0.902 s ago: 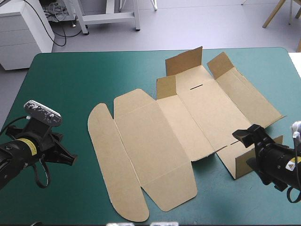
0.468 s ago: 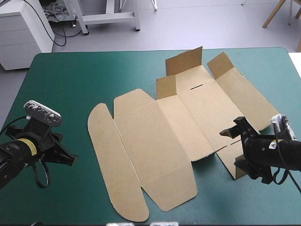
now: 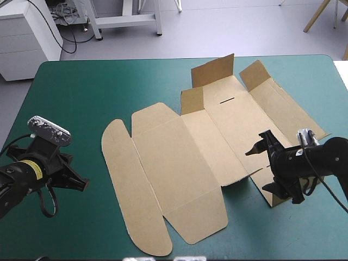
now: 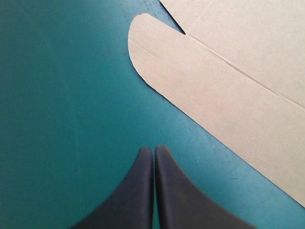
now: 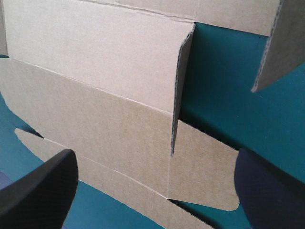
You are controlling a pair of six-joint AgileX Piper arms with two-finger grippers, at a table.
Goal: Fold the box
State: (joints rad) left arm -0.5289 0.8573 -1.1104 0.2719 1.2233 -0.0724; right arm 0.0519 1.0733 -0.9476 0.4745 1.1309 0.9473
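Right fingers [image 5: 40, 188] advanced over box [image 3: 179, 163], spread; raised flap [image 5: 175, 100] between them, apparently untouched.

A flat-cut brown cardboard box sheet [image 3: 179, 157] lies mid-frame on the teal-green table cover [image 3: 98, 87], with small flaps raised at its upper right. The black-finned right gripper [image 3: 258, 171] hangs with fingers spread at the sheet's lower-right edge. The left gripper [image 3: 81, 185] sits at lower left, well apart.

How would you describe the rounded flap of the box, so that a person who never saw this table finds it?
On the teal-green table lies a brown box, a cut sheet mostly flat. Look at its end nearest the left gripper: the outermost flap lies there. Unlike the wide panel beside it, it is narrow, with both ends rounded.
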